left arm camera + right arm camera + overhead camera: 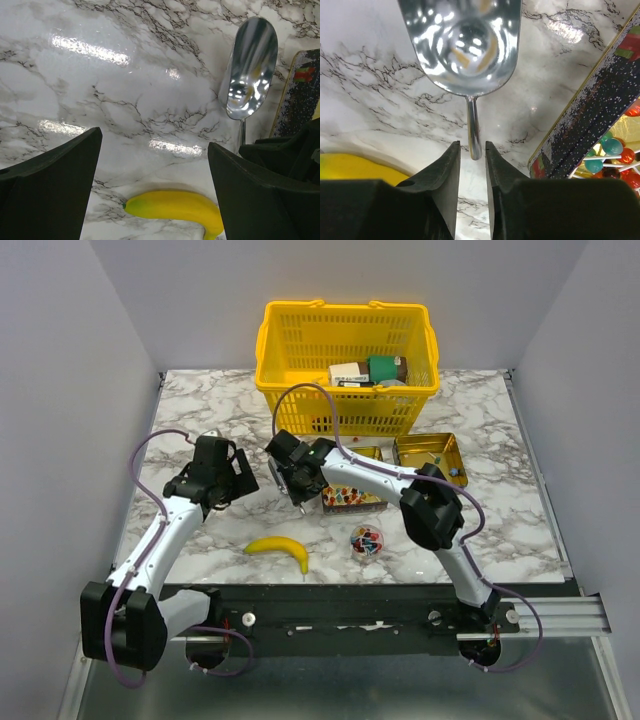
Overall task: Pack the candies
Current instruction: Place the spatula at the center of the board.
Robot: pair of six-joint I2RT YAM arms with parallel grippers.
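Observation:
The candies (350,497) are small multicoloured sweets lying in a flat tin in the middle of the table. More candies fill a small clear cup (366,540) in front of it. In the right wrist view they show as round sweets on sticks (615,150) inside the tin's edge. A shiny metal scoop (462,40) lies on the marble, its thin handle between the fingers of my right gripper (471,145). The jaws are open, with a gap on each side of the handle. My left gripper (155,137) hangs wide open over bare marble, left of the scoop (250,65).
A yellow banana (280,550) lies near the front edge, below the left gripper. A yellow basket (345,410) holding boxes stands at the back. An open gold tin (428,453) sits right of the basket's front.

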